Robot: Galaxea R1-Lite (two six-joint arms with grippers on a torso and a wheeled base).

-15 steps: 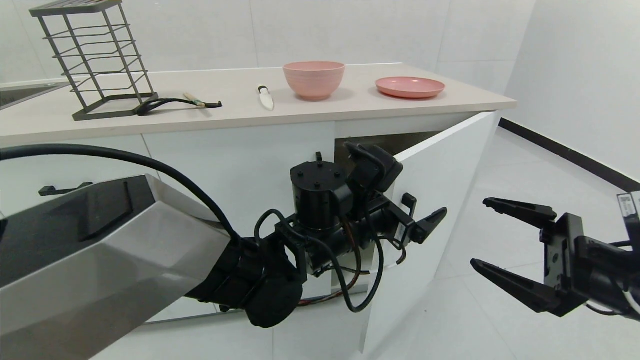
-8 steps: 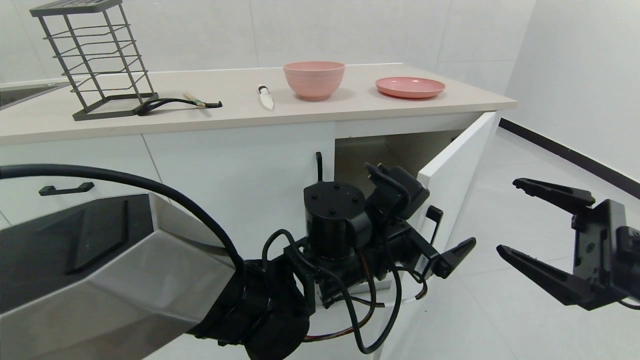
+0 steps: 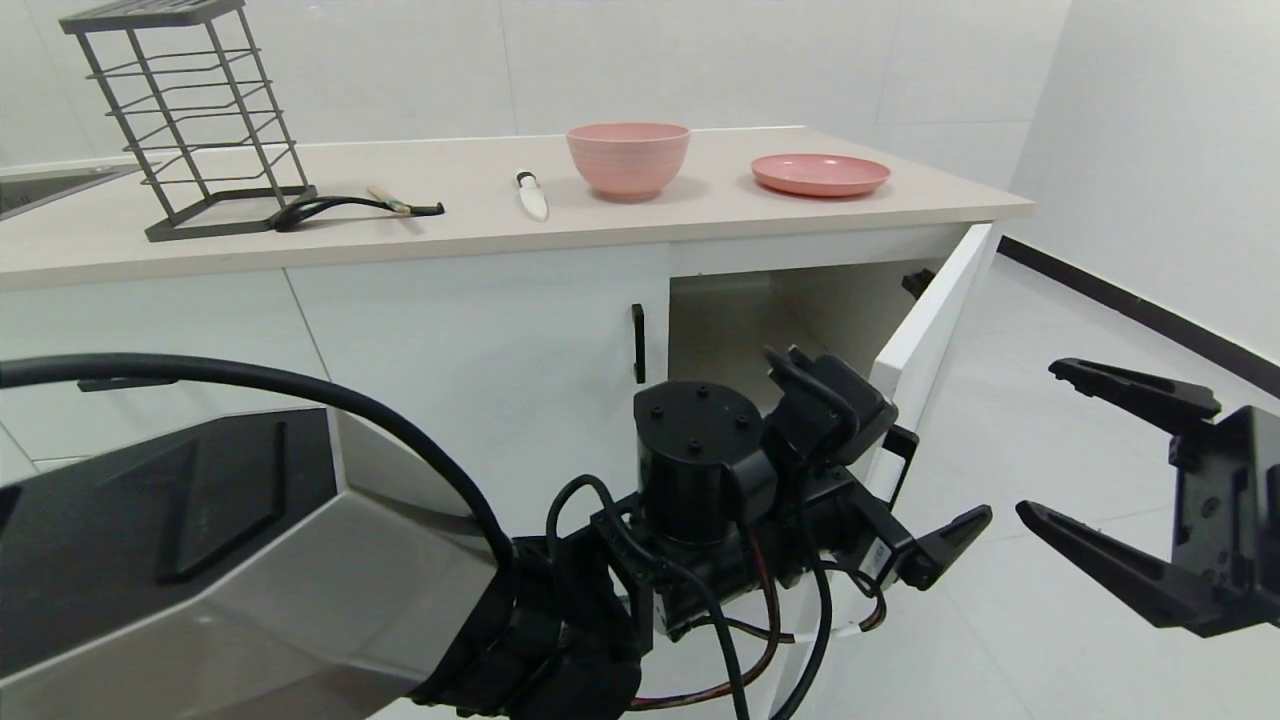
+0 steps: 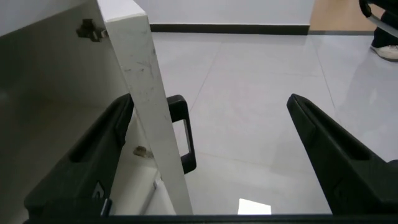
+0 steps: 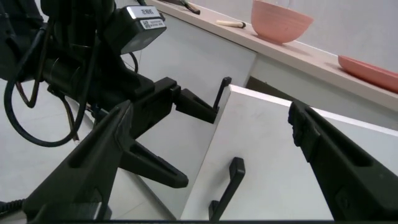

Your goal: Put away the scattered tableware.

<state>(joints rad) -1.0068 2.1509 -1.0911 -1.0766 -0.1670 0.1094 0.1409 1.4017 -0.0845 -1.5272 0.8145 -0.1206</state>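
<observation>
Fingers on left gripper point(image 4: 209, 102) spread wide, straddling cabinet door point(image 4: 144, 93) edge; arm hides half the cabinet interior. Right gripper point(image 3: 1042, 440) likewise agape over floor point(image 3: 950, 640). Bowl point(image 3: 628, 158), plate point(image 3: 820, 173), knife point(image 3: 531, 194) sit on counter point(image 3: 480, 225).

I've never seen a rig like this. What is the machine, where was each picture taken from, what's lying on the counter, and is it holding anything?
This is a two-armed robot in a kitchen. One picture comes from a camera on its head. The other two come from cameras on its wrists, each looking out between that arm's two fingers. On the counter are a wire rack, a black utensil, a small knife, a pink bowl and a pink plate. The left end effector is open, with its fingers on either side of the open cabinet door, near the black handle. The right end effector is open too, beside the door, and holds nothing.
</observation>
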